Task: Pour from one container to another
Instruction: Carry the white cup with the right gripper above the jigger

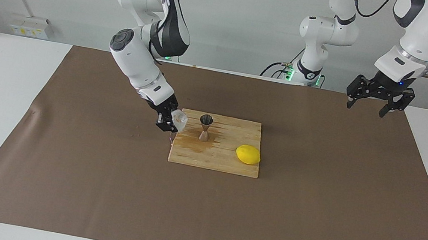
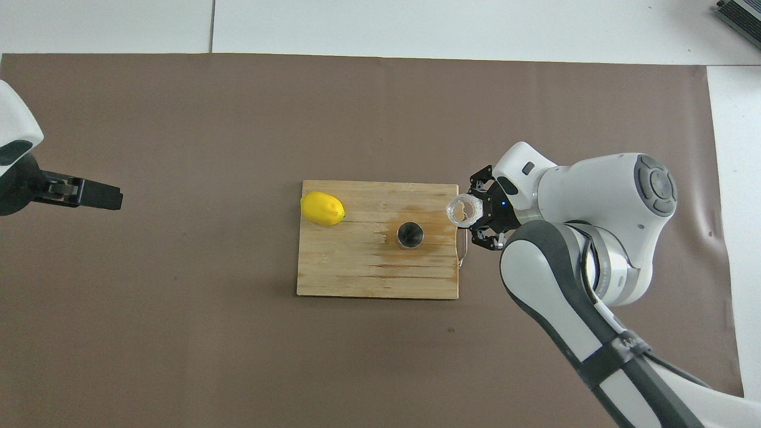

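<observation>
Pouring was the step in hand: the right gripper (image 1: 167, 120) was clamped on the glass cup (image 1: 179, 119), held tilted over the cutting board's (image 1: 228, 161) edge, with the jigger (image 1: 205, 127) upright on the board just beside it, toward the left arm's end. A good pour would bring the cup's lip over the jigger's dark mouth first, then tip slowly. Whether anything was in the cup could not be made out. The left gripper (image 1: 377, 104) waited, fingers apart, high above the tabletop.

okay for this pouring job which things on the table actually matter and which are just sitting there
In the job:
- glass cup, held tilted by the right gripper at the board's edge
- metal jigger, upright on the cutting board

Just lying about:
- lemon on the board
- left gripper, waiting raised, fingers open
</observation>
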Robot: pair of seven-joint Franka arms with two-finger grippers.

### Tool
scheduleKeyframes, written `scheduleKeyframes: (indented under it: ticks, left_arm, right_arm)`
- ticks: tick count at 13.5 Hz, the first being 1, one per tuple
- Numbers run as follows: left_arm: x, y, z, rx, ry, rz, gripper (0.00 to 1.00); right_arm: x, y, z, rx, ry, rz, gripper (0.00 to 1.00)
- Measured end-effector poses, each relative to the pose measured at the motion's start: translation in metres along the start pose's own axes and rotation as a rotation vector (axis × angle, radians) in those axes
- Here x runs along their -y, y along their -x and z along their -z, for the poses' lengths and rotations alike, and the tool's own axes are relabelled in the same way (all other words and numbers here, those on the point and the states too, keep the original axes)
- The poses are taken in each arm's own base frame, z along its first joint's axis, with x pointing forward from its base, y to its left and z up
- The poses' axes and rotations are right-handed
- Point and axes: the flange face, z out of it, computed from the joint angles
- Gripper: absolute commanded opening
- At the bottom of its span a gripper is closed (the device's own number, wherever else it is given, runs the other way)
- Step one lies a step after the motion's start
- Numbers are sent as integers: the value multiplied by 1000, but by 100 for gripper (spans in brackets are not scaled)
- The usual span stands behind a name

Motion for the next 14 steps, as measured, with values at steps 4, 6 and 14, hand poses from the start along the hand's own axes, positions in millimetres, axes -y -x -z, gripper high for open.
scheduleKeyframes:
  ticks: [4,6,14]
  left_arm:
    - [0,0,0,0,0,0,100]
    - [0,0,0,0,0,0,100]
    - [0,0,0,0,0,0,100]
  right_arm:
    - [-2,-15,4,55,12,15,18]
    - [0,-24,4,66,10,25,18]
    - [7,-46,1,139,-31,70,18]
